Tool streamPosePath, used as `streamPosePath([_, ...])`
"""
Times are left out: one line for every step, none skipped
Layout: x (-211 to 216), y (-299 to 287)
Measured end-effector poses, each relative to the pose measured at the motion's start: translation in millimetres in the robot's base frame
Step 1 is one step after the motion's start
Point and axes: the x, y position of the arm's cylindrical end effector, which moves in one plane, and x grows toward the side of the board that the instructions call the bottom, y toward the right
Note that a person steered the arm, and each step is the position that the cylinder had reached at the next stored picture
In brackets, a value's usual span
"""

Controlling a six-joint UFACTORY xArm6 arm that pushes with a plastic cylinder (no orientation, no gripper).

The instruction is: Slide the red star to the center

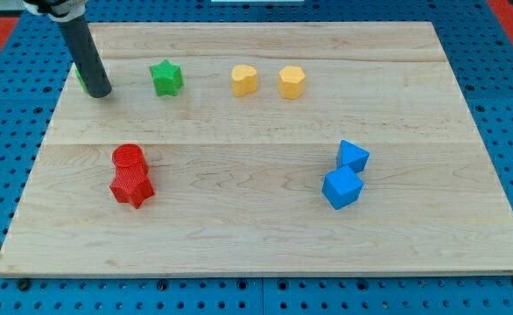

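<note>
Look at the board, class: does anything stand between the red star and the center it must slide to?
Nothing visible does. The red star lies at the view's lower left, with a red cylinder touching its top side, off the path. The board between star and center is bare wood. My tip sits far off, top left.

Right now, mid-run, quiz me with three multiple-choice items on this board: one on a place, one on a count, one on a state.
1. Where is my tip?
A. the view's top left, left of the green star
B. between the two blue blocks
C. at the view's bottom right corner

2. How many yellow blocks are there?
A. one
B. two
C. four

3. How do the red star and the red cylinder stand?
A. far apart
B. stacked
C. side by side, touching

Answers:
1 A, the rod ends near the top left corner.
2 B, a yellow block and a second yellow block sit along the top.
3 C, the cylinder sits directly above the star in the view, with no gap visible.
</note>
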Motion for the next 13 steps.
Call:
streamPosePath([3, -5])
streamPosePath([68, 10])
streamPosePath([138, 14])
streamPosePath([171, 49])
streamPosePath([210, 47])
streamPosePath([205, 74])
streamPosePath([186, 96])
streamPosePath([187, 102])
streamPosePath([187, 74])
streamPosePath([187, 54])
streamPosePath([176, 46])
streamPosePath([158, 71])
streamPosePath([158, 117])
